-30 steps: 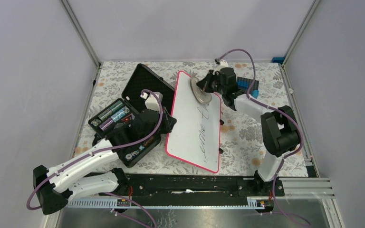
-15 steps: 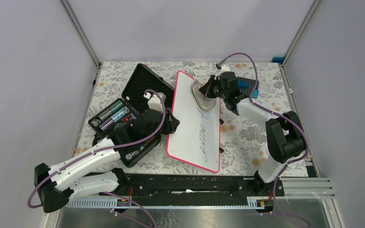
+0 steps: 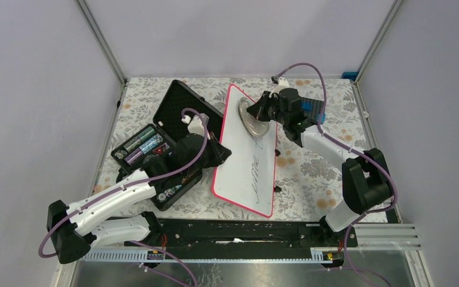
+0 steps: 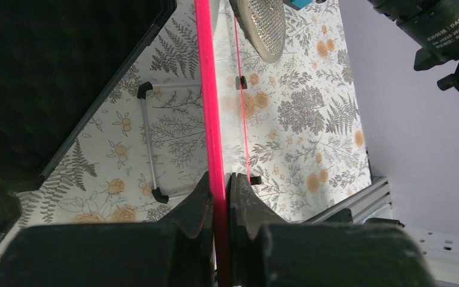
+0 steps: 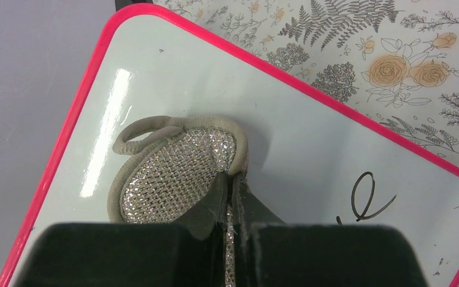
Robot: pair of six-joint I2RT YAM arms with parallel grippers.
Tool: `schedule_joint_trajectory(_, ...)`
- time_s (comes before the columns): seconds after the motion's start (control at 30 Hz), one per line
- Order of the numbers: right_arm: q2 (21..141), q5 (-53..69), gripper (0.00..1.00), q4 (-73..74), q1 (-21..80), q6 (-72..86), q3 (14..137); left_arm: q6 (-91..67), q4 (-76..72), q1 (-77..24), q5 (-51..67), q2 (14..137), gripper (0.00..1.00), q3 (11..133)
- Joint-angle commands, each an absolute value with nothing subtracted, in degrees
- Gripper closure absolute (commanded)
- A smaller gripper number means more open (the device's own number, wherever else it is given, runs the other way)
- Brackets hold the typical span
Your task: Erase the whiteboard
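Left jaws clamp the pink rim of the whiteboard [image 3: 245,152]; right jaws pinch a glittery round pad [image 5: 176,173] set against the board's far end.
Gripped by its left edge, the whiteboard sits tilted in the middle of the floral surface [image 3: 311,167], just beside an open black case [image 3: 185,107]. Black handwriting [image 5: 367,200] runs across the board on the near side of the pad.

2 arms [image 3: 110,200] of white links and black joints, purple cables [image 3: 302,63], black pincers [image 4: 220,182]
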State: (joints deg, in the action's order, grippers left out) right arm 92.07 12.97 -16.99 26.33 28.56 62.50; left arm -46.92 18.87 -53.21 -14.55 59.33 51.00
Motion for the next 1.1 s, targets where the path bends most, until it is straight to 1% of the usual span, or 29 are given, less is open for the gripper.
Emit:
schedule_joint_trajectory(0.0,92.0,16.6,1.00,-19.3,27.6,30.5,65.0,-35.6,23.6,-52.8,-11.8,60.2,1.00,52.6)
schedule_joint_trajectory(0.13,95.0,15.0,1.00,-21.3,26.9,31.6,66.2,-36.7,26.4,-52.4,-9.5,61.4,1.00,53.4)
schedule_joint_trajectory(0.2,97.8,17.0,1.00,-24.0,25.1,34.9,65.2,-36.7,26.9,-52.4,-8.9,61.7,1.00,53.3)
schedule_joint_trajectory(0.3,101.4,19.2,1.00,-26.3,22.4,38.4,62.1,-36.5,27.5,-52.5,-9.3,61.8,1.00,52.9)
schedule_joint_trajectory(0.47,102.4,16.5,1.00,-25.0,17.6,37.6,53.3,-35.5,28.6,-52.4,-9.0,62.2,1.00,52.7)
schedule_joint_trajectory(0.57,102.5,14.9,1.00,-22.3,15.2,35.7,51.3,-34.7,28.6,-52.3,-9.2,62.0,1.00,52.5)
schedule_joint_trajectory(0.63,102.7,14.5,1.00,-21.3,15.2,34.6,51.2,-34.1,28.6,-52.3,-9.2,61.9,1.00,52.6)
schedule_joint_trajectory(0.7,103.5,17.4,1.00,-22.6,15.3,35.6,51.9,-33.7,28.5,-52.3,-9.3,61.9,1.00,52.4)
schedule_joint_trajectory(0.83,103.4,19.7,1.00,-21.3,17.8,36.4,56.1,-33.3,28.3,-52.1,-9.0,62.5,1.00,52.1)
schedule_joint_trajectory(1.07,95.9,17.5,1.00,-19.5,27.0,35.0,63.1,-31.1,26.6,-52.1,-8.6,62.2,1.00,50.5)
